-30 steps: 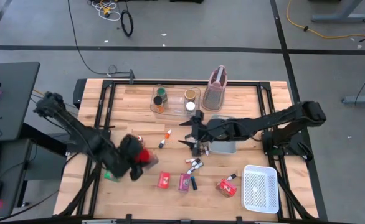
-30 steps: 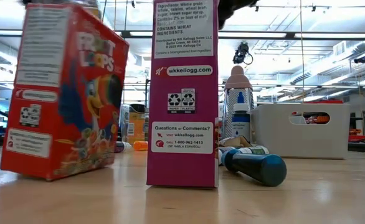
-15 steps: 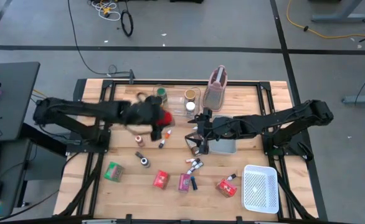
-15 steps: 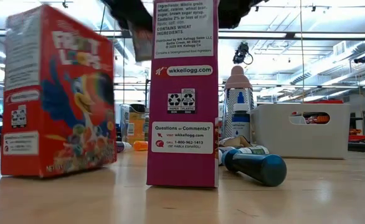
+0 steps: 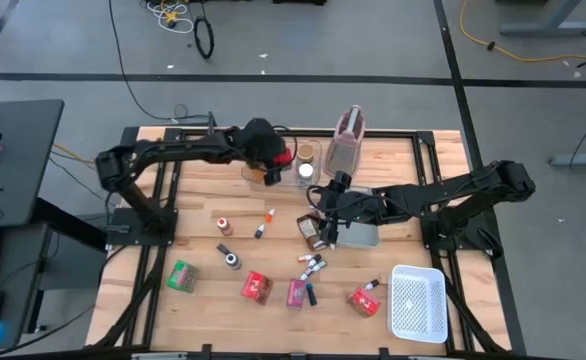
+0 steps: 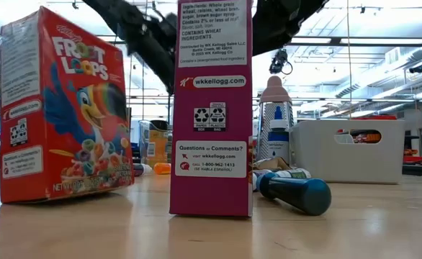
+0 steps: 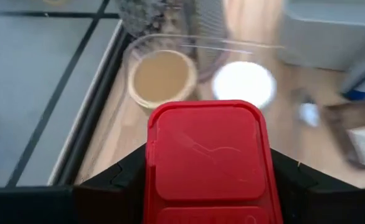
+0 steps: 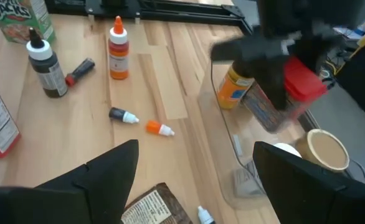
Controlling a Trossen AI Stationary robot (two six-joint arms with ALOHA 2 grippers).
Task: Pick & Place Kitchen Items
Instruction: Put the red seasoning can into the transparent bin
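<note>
My left gripper (image 5: 273, 158) hangs over the clear bin (image 5: 258, 172) at the table's far edge, shut on a red-lidded spice jar (image 5: 284, 156). In the bin stand a yellow jar (image 8: 235, 88), a tan-lidded jar (image 7: 162, 76) and a white-lidded one (image 7: 243, 84). My right gripper (image 5: 323, 213) stands open mid-table, above a brown packet (image 5: 311, 230) that lies flat on the wood. Small bottles (image 5: 264, 222) and cereal boxes (image 5: 256, 288) are scattered on the table. My left gripper pinches the jar's two sides between its fingers (image 7: 117, 180), just below the red lid (image 7: 207, 155). The fingers slant down from the table's left. The jar is lifted clear over the bin, tilted, its lid (image 8: 304, 84) toward the wrist and its body (image 8: 265, 107) lower.
A grey tray (image 5: 365, 237) lies under my right arm, with a pinkish jug (image 5: 348, 145) beyond it. A white mesh basket (image 5: 418, 303) stands at the near right. A green box (image 5: 182, 275), a pink box (image 6: 212, 108) and a blue-capped bottle (image 6: 297, 193) sit near the front edge.
My left gripper has swung from the table's near left to the far edge, over the clear bin, rolling its wrist and carrying the red-lidded jar lifted clear. The red cereal box near the front has rocked and turned a little. My right gripper has tipped slightly.
</note>
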